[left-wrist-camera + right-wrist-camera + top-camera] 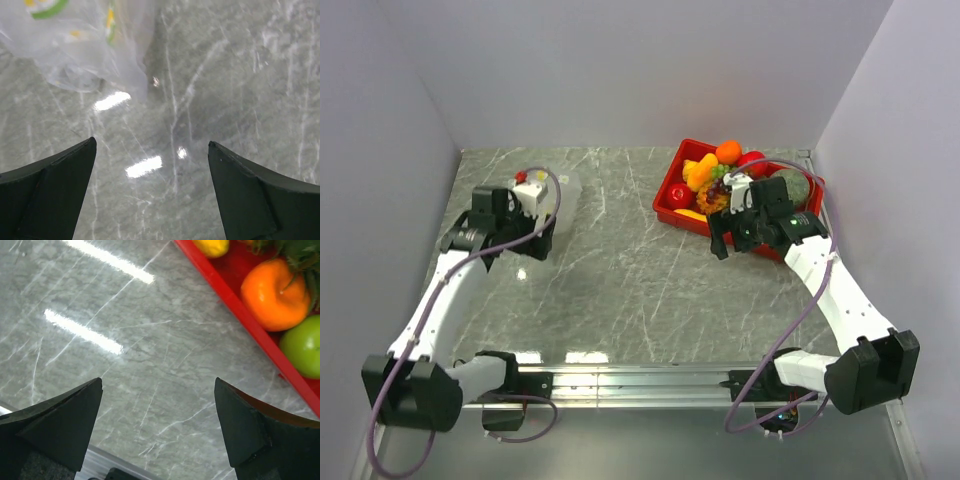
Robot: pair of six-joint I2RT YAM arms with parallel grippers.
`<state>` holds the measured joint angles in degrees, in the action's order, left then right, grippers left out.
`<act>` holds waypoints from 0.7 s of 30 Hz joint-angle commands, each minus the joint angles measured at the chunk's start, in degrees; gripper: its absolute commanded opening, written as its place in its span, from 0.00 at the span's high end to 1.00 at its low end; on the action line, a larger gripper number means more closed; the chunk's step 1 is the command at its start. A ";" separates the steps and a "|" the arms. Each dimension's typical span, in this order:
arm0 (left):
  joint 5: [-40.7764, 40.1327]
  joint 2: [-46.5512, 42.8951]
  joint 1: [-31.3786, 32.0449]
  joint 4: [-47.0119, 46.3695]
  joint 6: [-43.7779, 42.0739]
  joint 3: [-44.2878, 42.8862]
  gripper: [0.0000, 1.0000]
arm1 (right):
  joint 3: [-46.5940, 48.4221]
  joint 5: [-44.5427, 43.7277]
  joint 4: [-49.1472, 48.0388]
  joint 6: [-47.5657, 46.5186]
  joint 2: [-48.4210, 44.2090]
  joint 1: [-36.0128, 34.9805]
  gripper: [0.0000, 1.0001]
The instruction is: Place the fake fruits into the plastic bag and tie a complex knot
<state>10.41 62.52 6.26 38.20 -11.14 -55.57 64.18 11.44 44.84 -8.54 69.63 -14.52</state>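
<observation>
Hovering wide apart and empty over the worktop (150,340), left hand (152,145) near the plastic bag (85,45) and right hand (159,382) just beside the red tray (240,310) of fake fruits (274,292): reach in, centre one fruit between the fingers (260,425), then close gently.

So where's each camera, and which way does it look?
Top external: above and behind, looking down on the table; both arms show.
Left wrist: on left arm, facing down at the plastic bag; left gripper shows.
Right wrist: on right arm, facing down at the red tray; right gripper shows.
Shared: top and right wrist both show the red tray.
</observation>
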 commanded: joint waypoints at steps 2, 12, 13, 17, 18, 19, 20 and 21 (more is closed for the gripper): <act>-6.01 6.80 0.15 -5.32 2.34 -10.85 0.01 | 2.35 -3.62 -4.76 1.24 -2.21 -0.07 0.00; -9.80 35.61 0.15 -0.32 5.86 -43.00 0.01 | 1.82 -2.84 -11.79 1.77 -3.71 -0.07 0.00; -9.63 37.39 0.15 0.90 5.60 -44.78 0.01 | 2.00 -2.22 -11.88 1.33 -3.62 -0.07 0.00; -5.94 44.95 0.15 3.11 5.60 -49.45 0.01 | 4.63 -0.90 -9.60 2.03 -1.08 -0.07 0.00; -5.67 47.40 0.15 3.29 5.77 -49.81 0.01 | 5.51 -0.29 -9.07 2.03 -0.55 -0.07 0.00; -5.93 48.65 0.15 3.72 5.95 -49.98 0.01 | 5.78 0.68 -8.20 2.29 0.50 -0.07 0.00; -6.45 49.62 0.15 4.08 6.12 -49.90 0.01 | 5.95 1.38 -7.93 2.47 0.86 -0.07 0.00; -6.72 51.28 0.15 4.25 6.56 -49.64 0.01 | 6.04 2.00 -7.84 2.56 1.12 0.02 0.00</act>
<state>3.20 110.80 6.24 38.98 -6.15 -103.61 67.59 10.90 36.77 -6.83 69.60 -14.50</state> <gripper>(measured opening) 0.994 0.995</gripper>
